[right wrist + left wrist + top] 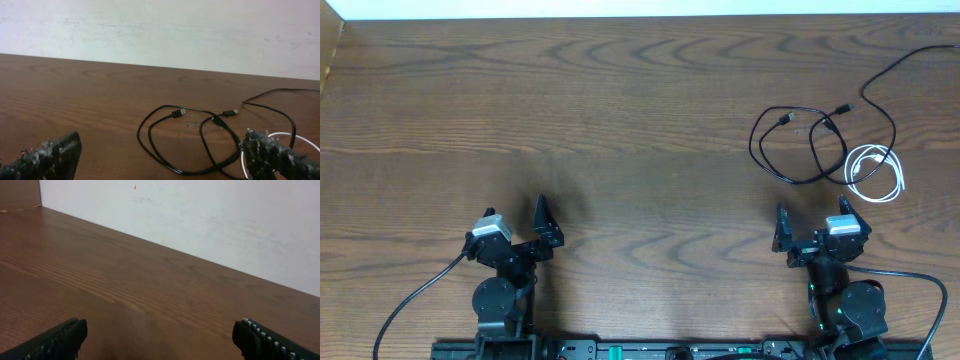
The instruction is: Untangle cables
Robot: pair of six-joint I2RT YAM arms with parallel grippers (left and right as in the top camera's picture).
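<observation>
I see both hands at the near edge of the table (620,120). The left hand (513,222) and right hand (813,225) are spread wide and hold nothing. The cables lie just ahead of the right hand: two black cables (825,128) in overlapping loops, and the white cable (860,168) coiled at their right, crossing them.

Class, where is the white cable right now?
In the overhead view the white cable lies coiled at the right of the table, overlapping the black cables, beyond the right gripper.
</observation>
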